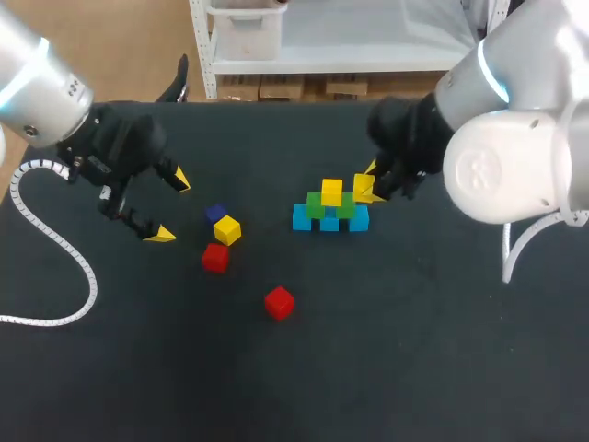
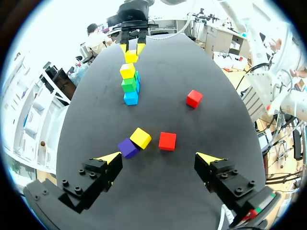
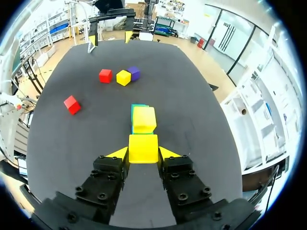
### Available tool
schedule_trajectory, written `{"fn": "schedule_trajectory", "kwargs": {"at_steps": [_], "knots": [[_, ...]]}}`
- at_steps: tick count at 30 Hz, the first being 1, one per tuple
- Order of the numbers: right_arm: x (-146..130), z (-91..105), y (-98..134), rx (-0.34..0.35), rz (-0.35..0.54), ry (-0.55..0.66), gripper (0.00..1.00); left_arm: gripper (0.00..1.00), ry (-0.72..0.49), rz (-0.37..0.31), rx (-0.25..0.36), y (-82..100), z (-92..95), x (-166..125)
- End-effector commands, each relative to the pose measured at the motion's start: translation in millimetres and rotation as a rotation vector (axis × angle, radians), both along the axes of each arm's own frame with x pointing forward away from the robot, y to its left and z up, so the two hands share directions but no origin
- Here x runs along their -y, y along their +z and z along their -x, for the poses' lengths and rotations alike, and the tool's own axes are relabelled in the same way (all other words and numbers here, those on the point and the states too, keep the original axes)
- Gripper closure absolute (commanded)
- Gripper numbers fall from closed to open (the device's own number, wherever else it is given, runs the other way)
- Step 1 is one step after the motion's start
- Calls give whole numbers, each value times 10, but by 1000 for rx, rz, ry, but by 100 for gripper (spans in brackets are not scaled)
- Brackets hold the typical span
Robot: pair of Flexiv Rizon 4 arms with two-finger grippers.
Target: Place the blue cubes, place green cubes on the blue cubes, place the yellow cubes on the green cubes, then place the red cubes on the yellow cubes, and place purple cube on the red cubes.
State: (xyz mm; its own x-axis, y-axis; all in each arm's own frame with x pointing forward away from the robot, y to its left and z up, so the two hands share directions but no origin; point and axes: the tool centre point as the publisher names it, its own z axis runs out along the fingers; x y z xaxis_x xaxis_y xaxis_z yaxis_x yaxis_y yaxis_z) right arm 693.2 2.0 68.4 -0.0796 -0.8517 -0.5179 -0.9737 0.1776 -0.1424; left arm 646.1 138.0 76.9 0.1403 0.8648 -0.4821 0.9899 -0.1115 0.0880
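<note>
Presently, step: the yellow layer, judging by the right pincer (image 3: 143, 154) clamped on a yellow cube (image 1: 363, 187) just beside the stack (image 1: 329, 219).
Next move: probably setting it squarely on the green cube (image 1: 346, 210), next to the placed yellow (image 1: 331, 191).
Left pincer (image 2: 159, 158): spread wide and empty, above the counter (image 1: 414, 350), near the loose purple cube (image 2: 127, 147).

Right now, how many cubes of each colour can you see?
blue cubes: 3
green cubes: 2
yellow cubes: 3, one in the right gripper
red cubes: 2
purple cube: 1
Total: 11
</note>
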Motion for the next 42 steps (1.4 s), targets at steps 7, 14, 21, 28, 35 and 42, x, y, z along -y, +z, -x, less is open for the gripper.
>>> {"fn": "schedule_trajectory", "kwargs": {"at_steps": [7, 14, 21, 28, 35, 42], "knots": [[-72, -41, -31, -13, 4, 20, 100, 0, -3, 5, 3, -8, 3, -15], [-79, -66, -44, -21, 10, 27, 100, 0, -3, 5, 3, -8, 3, -15], [-87, -79, -51, -36, 9, 33, 100, 0, -3, 5, 3, -8, 3, -15], [-94, -94, -71, -55, 4, 37, 100, 0, -3, 5, 3, -8, 3, -15], [-98, -102, -86, -63, 4, 40, 100, 0, -3, 5, 3, -8, 3, -15], [-111, -96, -105, -73, 4, 45, 100, 0, -3, 5, 3, -8, 3, -15]]}}
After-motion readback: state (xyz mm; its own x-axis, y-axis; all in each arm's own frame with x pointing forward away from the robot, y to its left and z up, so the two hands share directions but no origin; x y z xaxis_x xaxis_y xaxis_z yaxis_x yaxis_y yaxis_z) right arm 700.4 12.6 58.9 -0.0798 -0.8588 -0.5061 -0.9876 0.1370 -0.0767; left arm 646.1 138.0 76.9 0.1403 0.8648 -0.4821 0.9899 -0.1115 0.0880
